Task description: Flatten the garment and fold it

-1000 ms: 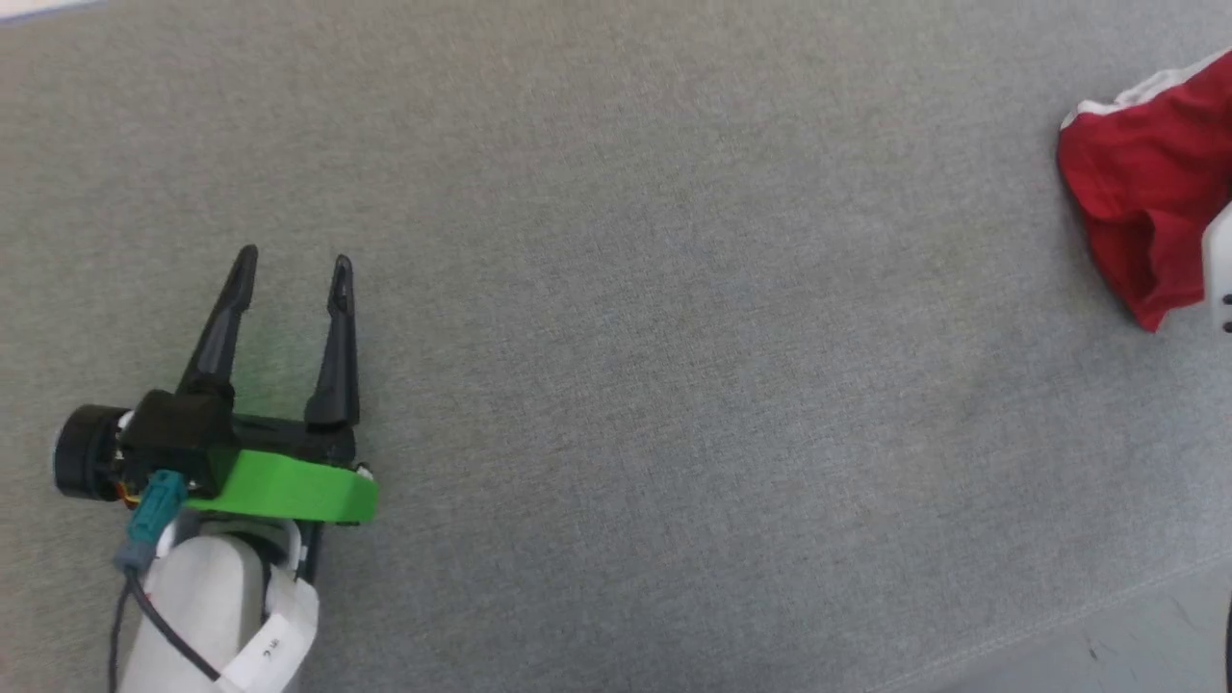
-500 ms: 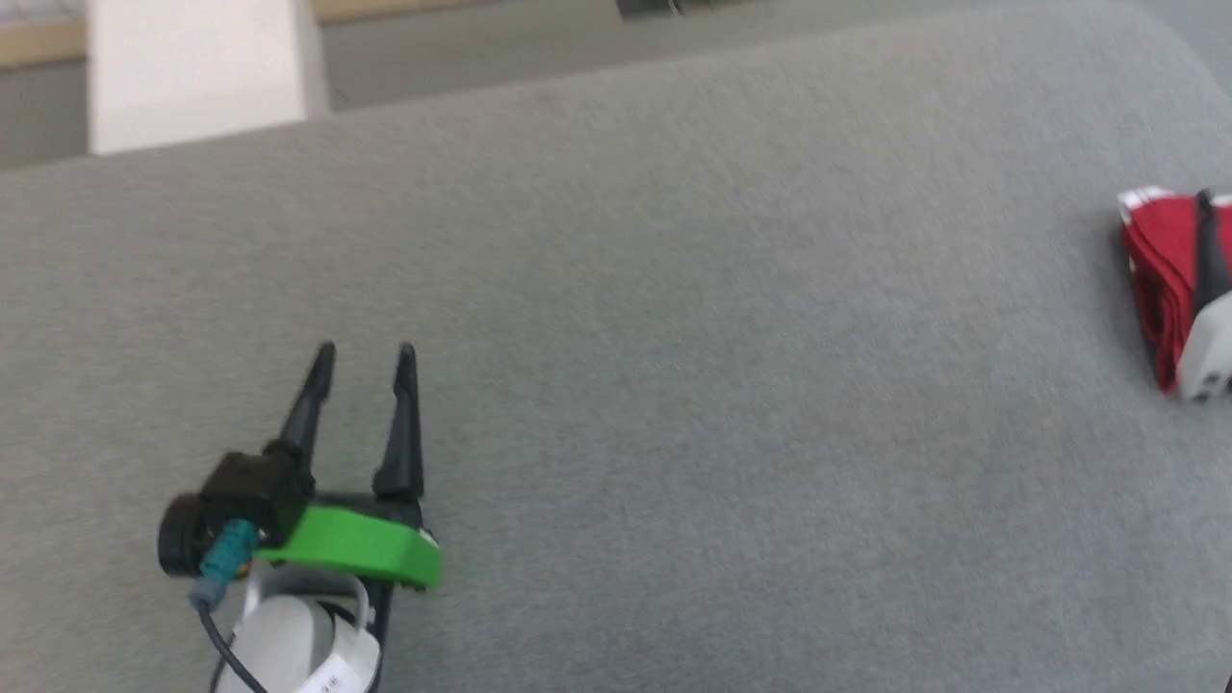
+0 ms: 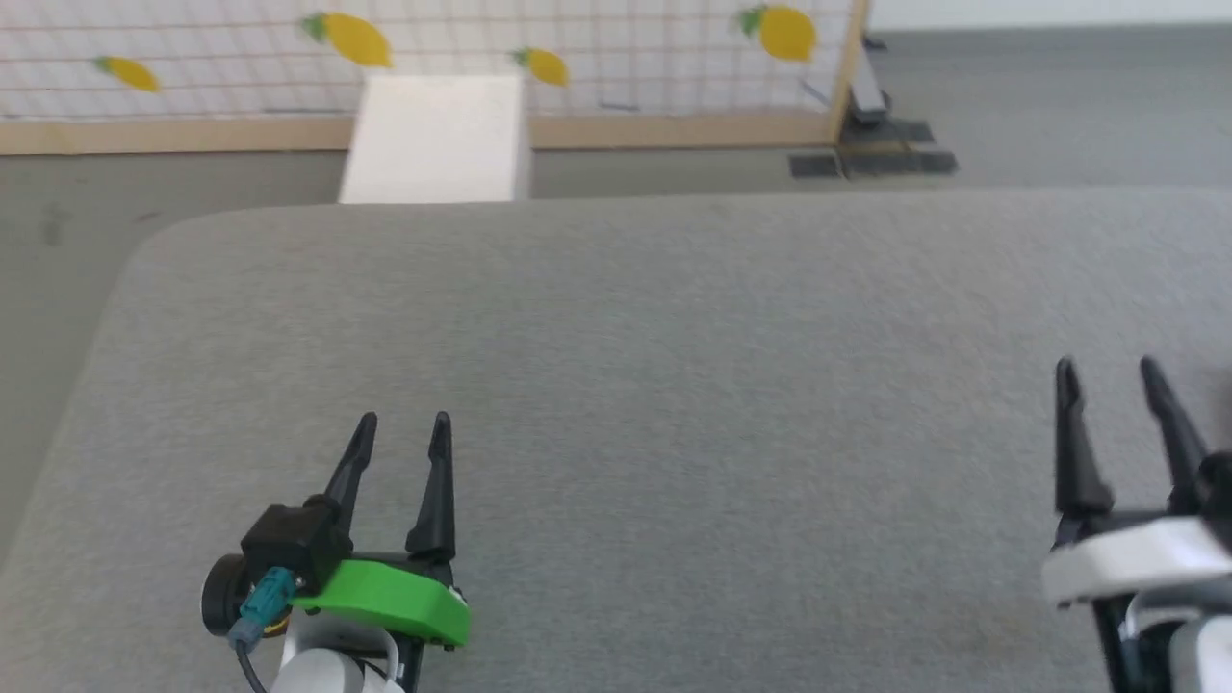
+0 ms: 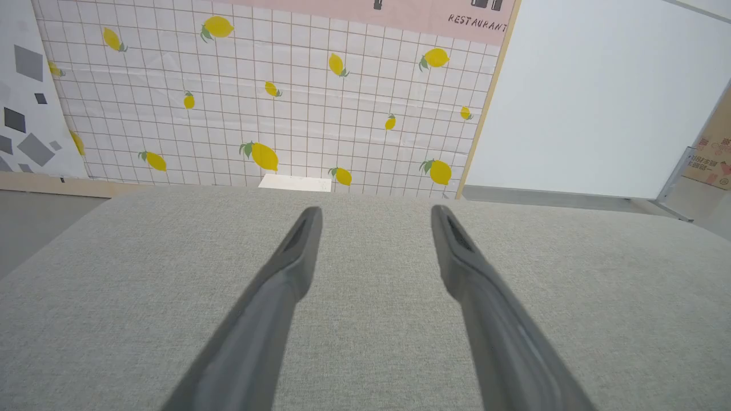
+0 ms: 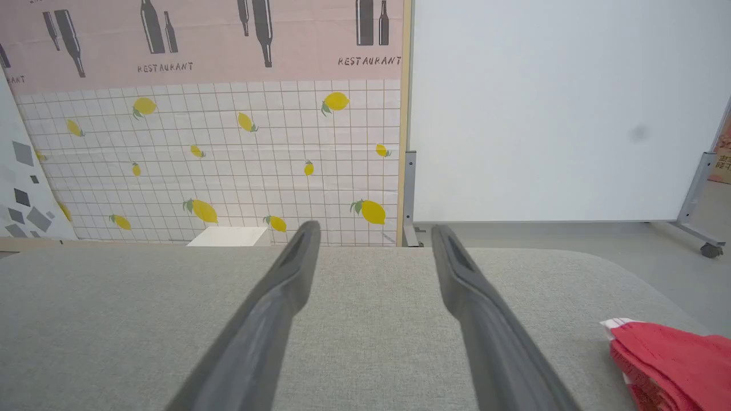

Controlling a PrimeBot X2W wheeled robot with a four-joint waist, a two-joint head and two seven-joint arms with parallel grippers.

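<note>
1. Grippers first: the left gripper (image 3: 404,420) sits at the lower left of the head view, over the grey padded surface (image 3: 674,385). Its two dark fingers are spread apart with nothing between them.
2. A green bracket (image 3: 385,599) shows at the base of those fingers. The left wrist view confirms the gap, with bare grey fabric between the two fingers.
3. Over on the lower right of the head view, the right gripper (image 3: 1105,366) points up the picture. Its fingers are parted too and hold nothing.
4. And there's the garment (image 5: 668,359)! In the right wrist view it lies on the padded surface at the lower right corner, off to the right of that gripper's fingers and clear of them.
5. It is a bright red bundle, bunched in layers, with white trim at its left end. It sits close to the rounded right edge of the surface, and the view's border cuts part of it off.
6. Beyond the far edge of the surface, a white block (image 3: 438,140) stands on the floor (image 3: 1059,106).
7. Behind the block rises a lemon-patterned panel (image 4: 285,103), and a plain white board (image 5: 542,114) stands beside the panel.
</note>
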